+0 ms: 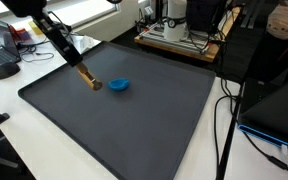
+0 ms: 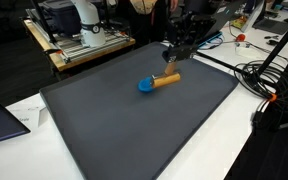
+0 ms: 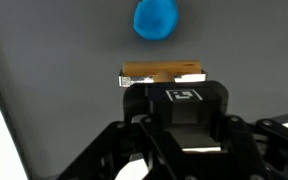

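Pinching a wooden stick (image 1: 87, 78) between the jaws of the gripper (image 1: 75, 63). Held crosswise there, above a dark mat (image 1: 134, 140) on the white bench (image 1: 34, 125); how far above, cannot tell. Near the middle of the mat and well clear of every bench edge: a small blue object (image 1: 119, 85).

In an exterior view, seemingly joined, wooden stick (image 2: 168, 79) and blue object (image 2: 146, 86) reading as one piece. Not so in the wrist view: a clear strip of mat between the blue object (image 3: 156, 18) and the wooden stick (image 3: 162, 73), lying crosswise there in front of the gripper (image 3: 164, 88), with the fingertips showing just beyond the housing. Only in the exterior views, beyond the mat: cables (image 2: 259, 75) and a rack of equipment (image 1: 179, 30).
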Controlling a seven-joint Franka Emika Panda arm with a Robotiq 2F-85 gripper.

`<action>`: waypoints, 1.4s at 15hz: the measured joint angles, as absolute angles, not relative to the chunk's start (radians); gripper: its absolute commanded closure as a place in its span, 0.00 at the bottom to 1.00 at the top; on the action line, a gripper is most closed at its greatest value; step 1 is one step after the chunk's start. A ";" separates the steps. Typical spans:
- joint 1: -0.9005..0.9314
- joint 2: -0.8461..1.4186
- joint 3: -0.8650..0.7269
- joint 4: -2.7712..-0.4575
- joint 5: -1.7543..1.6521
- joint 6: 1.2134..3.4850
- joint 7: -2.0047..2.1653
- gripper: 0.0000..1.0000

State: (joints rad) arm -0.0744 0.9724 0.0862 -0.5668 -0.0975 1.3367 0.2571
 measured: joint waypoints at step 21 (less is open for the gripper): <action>-0.347 1.060 0.199 -0.573 0.162 1.301 0.221 0.77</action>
